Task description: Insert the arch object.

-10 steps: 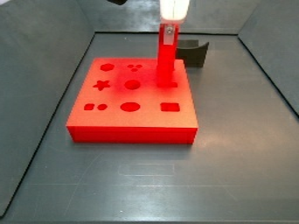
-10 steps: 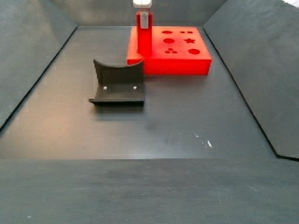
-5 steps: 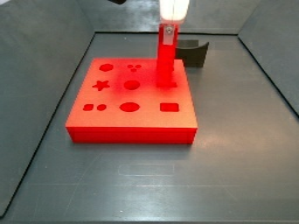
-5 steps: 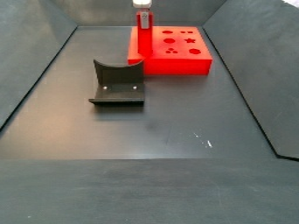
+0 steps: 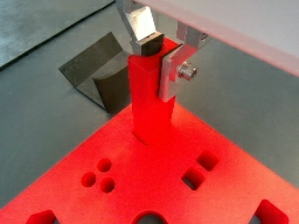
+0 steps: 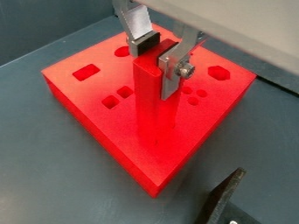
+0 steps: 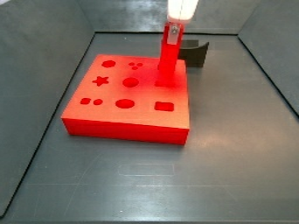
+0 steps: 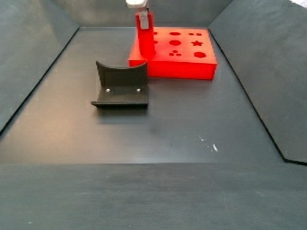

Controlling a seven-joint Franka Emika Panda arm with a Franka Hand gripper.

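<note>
Two silver fingers [image 5: 143, 28] of the gripper [image 5: 162, 48] are pinched on the red pole [image 5: 152, 96], which is stood on the red board [image 7: 126, 109], near the fixture [image 8: 120, 85].

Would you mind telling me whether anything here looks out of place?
Yes: the gripper has its jaws shut on the red pole standing on the red board, while the board has turned askew.

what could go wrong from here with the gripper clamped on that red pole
The gripper is shut on the red pole, which stands in the red board; pulling may drag or tilt the board, since nothing visibly holds it. The fixture stands close, so a swing could hit it. The red pole is the arch object.
</note>
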